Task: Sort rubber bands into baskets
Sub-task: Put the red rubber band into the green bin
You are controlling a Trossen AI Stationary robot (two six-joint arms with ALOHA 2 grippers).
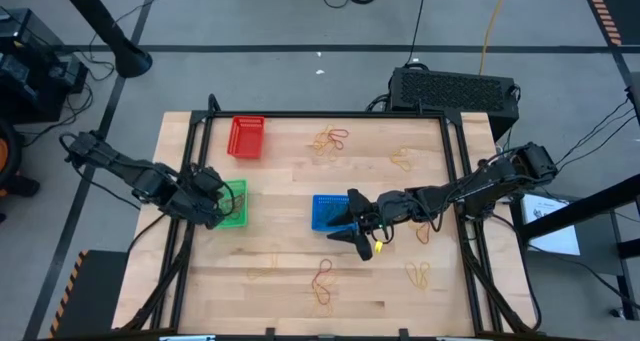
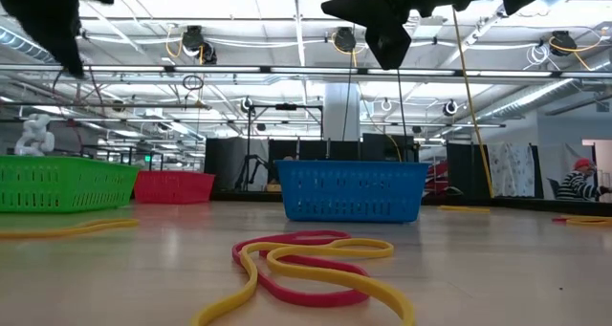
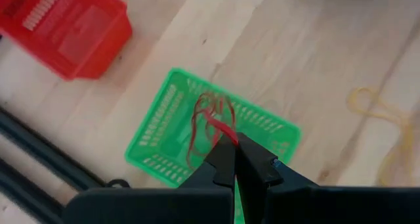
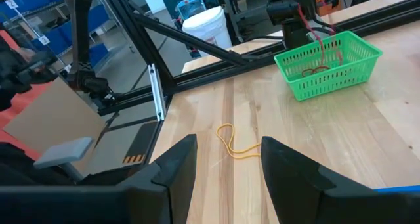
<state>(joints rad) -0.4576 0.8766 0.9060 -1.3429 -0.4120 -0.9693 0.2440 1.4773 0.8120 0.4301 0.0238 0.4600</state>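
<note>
Dangling a red rubber band [image 3: 216, 122] from the pinched-shut left gripper [image 3: 235, 144] directly over the green basket [image 3: 164, 129]; idling the empty, partly open right gripper [image 4: 228, 159] beside the blue basket [image 1: 325, 212].

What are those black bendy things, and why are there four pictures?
They are two robot arms at a wooden table. One picture looks down from above, one looks along the tabletop, and one comes from a camera on each arm's wrist. Loose rubber bands lie about, with three baskets: red basket, green basket and blue basket. The left gripper is shut on a red rubber band, dangling it over the green basket. The right gripper is open, holding nothing, beside the blue basket.
</note>
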